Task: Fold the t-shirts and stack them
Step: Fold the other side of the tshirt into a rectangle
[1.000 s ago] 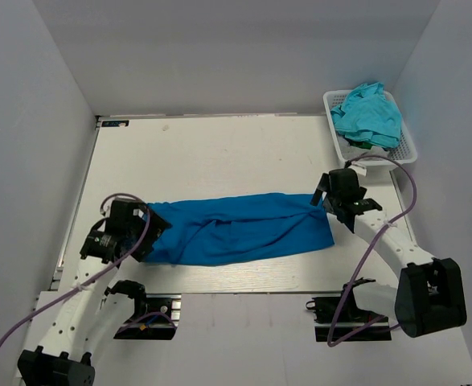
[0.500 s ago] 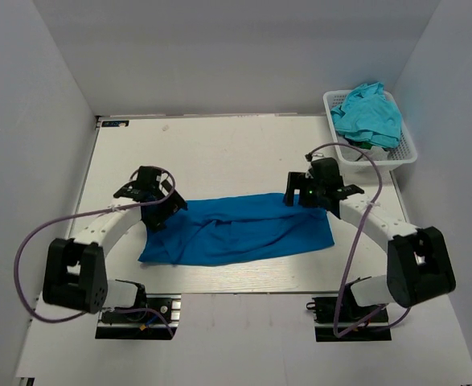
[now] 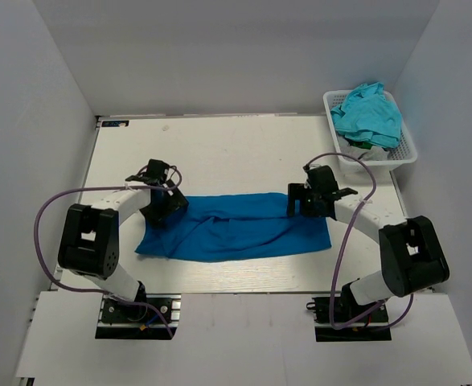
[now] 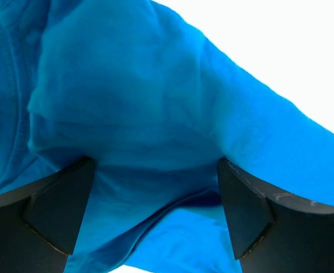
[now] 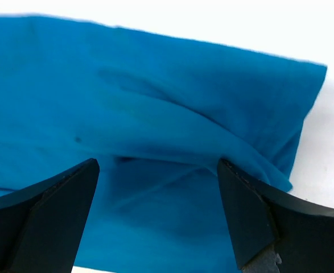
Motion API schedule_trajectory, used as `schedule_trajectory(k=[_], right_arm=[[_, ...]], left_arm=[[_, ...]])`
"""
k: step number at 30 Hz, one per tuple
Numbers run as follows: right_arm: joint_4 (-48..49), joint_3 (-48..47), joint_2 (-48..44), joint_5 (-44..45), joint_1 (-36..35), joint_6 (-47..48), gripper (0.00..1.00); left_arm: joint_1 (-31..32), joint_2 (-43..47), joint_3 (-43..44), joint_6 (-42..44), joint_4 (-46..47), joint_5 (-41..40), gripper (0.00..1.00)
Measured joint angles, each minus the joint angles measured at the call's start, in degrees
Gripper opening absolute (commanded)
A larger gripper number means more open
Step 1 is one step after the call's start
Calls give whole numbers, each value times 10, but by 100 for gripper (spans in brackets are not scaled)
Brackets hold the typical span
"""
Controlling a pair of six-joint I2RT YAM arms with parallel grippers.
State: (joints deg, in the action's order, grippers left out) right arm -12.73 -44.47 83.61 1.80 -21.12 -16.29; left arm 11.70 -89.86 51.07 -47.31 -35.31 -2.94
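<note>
The blue t-shirt [image 3: 236, 227] lies rumpled on the desk [image 3: 219, 153], well apart from the basket [image 3: 408, 154]. The left hand [image 3: 164, 212], over the end farthest from the basket, and the right hand [image 3: 306, 206], over the nearer end, both gape wide and empty. Closing here may pinch only one layer, skewing the fold.

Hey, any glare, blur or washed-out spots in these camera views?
Top external: even light, sharp, no glare. Left wrist: table blown out to pure white behind the blue shirt. Right wrist: same washout; the fingers are dark, nearly featureless.
</note>
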Motion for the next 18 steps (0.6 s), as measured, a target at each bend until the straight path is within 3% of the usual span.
schedule_trajectory(k=[4,18], right_arm=[[-8,16,-8,7,0,-5,90],[-8,16,-27,6,0,-13,90]], left_arm=[[2,-17,22,28,6,19,100],[18,52,11,114,50,164,100]])
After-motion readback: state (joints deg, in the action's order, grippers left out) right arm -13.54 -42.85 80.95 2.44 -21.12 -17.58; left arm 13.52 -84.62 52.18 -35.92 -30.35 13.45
